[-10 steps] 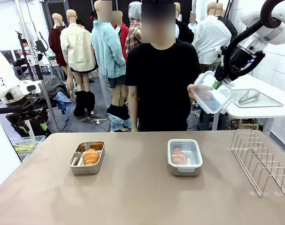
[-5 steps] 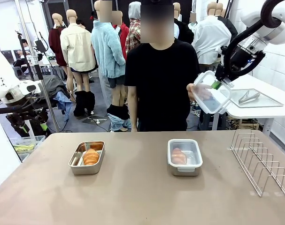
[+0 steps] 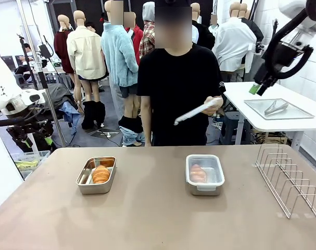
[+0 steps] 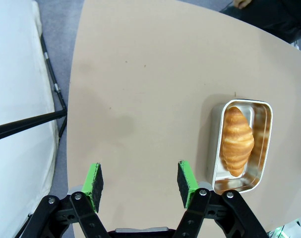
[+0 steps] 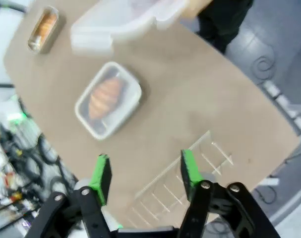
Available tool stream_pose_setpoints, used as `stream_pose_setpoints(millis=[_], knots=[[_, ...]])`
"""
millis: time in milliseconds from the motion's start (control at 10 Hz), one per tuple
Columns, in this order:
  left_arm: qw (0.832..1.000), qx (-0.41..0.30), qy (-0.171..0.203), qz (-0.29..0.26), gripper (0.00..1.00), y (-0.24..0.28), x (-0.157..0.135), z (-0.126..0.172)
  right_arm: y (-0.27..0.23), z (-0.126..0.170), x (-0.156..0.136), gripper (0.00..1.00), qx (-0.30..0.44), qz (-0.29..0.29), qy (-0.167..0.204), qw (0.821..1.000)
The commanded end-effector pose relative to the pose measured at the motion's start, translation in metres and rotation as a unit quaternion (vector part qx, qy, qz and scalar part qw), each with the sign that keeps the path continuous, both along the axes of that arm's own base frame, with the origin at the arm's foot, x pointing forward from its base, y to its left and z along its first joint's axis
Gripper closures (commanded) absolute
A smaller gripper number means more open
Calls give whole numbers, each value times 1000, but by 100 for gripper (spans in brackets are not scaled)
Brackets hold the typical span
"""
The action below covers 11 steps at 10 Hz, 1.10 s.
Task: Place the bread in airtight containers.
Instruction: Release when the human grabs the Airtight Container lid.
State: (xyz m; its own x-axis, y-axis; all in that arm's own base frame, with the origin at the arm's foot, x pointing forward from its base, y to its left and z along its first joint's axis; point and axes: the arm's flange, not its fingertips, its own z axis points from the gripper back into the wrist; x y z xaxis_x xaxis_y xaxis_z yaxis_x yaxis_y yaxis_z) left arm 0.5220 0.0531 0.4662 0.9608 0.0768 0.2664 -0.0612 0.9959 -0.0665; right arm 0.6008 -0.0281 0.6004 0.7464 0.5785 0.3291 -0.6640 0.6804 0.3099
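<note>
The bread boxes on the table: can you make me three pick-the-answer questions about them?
1. Where is the loose clear lid? A on the wire rack; B in the person's hand; C on the floor.
2. How many rolls are in tubs? A two; B five; C none.
3. The left-side tub is: A lidded; B upside down; C open on top.

Answers: B, the person holds it above the table. A, one roll lies in the open tub, another roll in the covered tub. C, no lid on it.
</note>
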Motion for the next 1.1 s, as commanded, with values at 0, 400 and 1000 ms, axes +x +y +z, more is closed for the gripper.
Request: stream_pose_setpoints(millis=[0,400,1000], knots=[[1000,7,-1,-3,22,1,-1,2,-5,-27,-42,8,-89,49,-40,994],[1000,7,-1,-3,22,1,-1,2,-32,-66,-91,8,-89,244,-148,954],[1000,7,-1,-3,22,1,-1,2,-54,-78,-104,8,-75,306,-185,931]])
